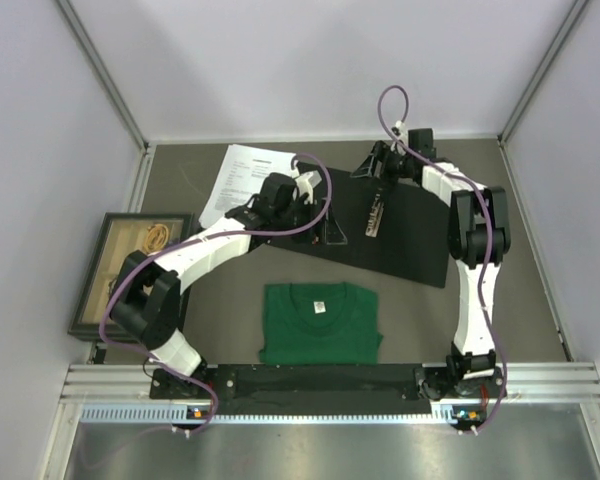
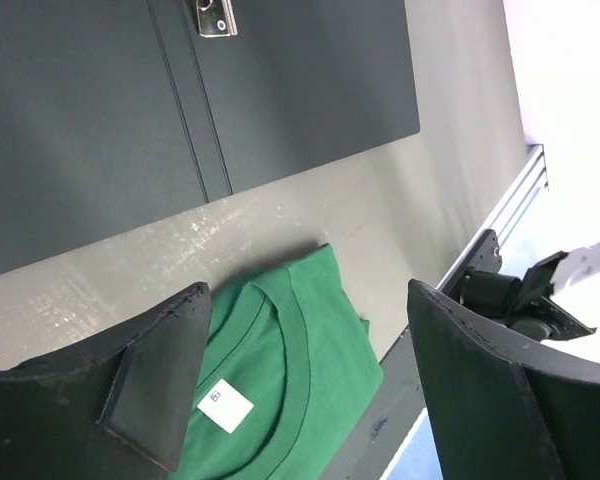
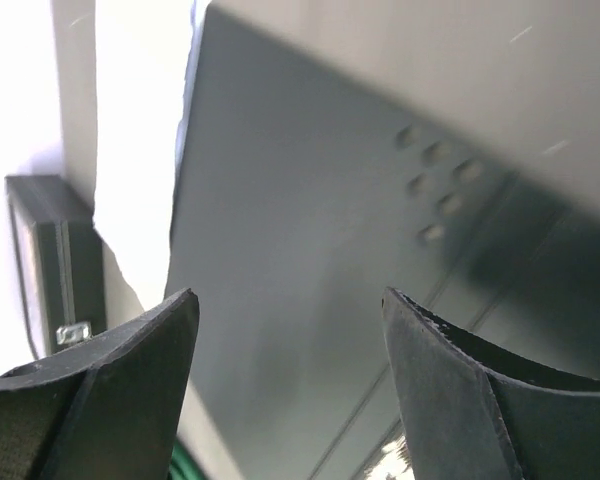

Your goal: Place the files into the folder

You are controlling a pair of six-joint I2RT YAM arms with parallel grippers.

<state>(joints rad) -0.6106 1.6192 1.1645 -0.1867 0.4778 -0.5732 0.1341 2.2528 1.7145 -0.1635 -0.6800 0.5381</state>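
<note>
Status of the pincers: we find the left gripper [image 2: 310, 300] spread wide with nothing between its fingers, hanging by the left part of the thin flat folder [image 1: 410, 240]. The folder lies opened out, black inner faces up, far and right of centre. The right gripper [image 3: 290, 300] is likewise wide apart and empty, over the folder's far edge. The loose white printed paper sheets [image 1: 242, 178] lie on the table at the far left, just beside the folder and outside it; none is filed yet.

Hazards, as we judge them:
- The sheets are loose, so a pinch at one edge may lift only the top sheet, or crease it.
- The folder is light, so a dragged sheet may push it askew.
- The small silver metal clip [image 2: 215, 15] may catch a sheet's leading edge.
- The folded green T-shirt [image 1: 320, 322] lies on the near side and needs clearance.
</note>
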